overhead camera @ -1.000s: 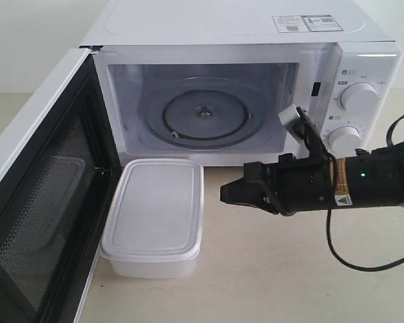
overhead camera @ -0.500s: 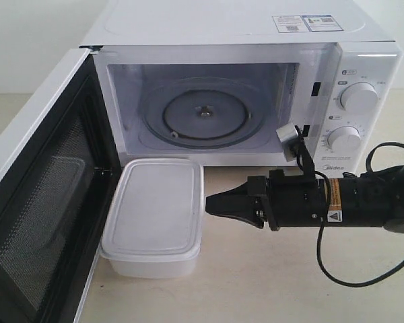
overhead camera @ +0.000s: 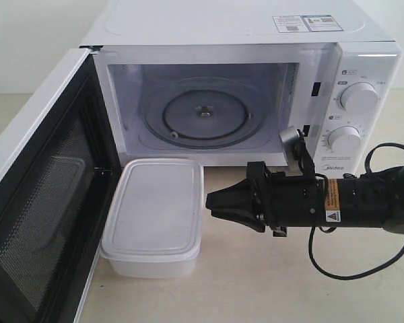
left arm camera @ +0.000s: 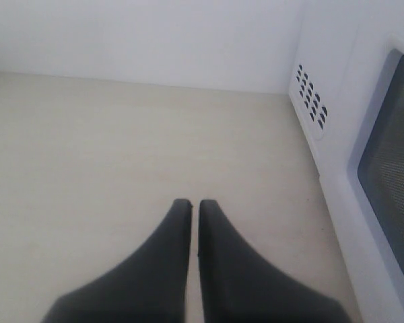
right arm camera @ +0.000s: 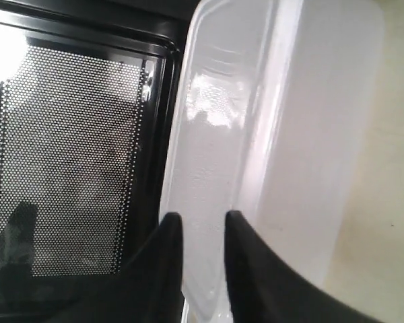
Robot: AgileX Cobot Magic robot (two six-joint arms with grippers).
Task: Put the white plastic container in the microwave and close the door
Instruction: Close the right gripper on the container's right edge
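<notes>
Container (overhead camera: 158,212) sits on the table just in front of the microwave's mouth, next to the swung-open door (overhead camera: 40,202). Right gripper (overhead camera: 210,200) is level at its right edge, fingers slightly parted. Behind, the microwave (overhead camera: 363,67) shows its turntable (overhead camera: 202,111); left gripper (left arm camera: 194,205) is pressed almost together, off by the door's outside.

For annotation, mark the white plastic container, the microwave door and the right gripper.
white plastic container (overhead camera: 158,208), exterior view, middle of its lid.
door (overhead camera: 37,232), exterior view, inner mesh window.
right gripper (overhead camera: 209,202), exterior view, between its fingertips.
</notes>
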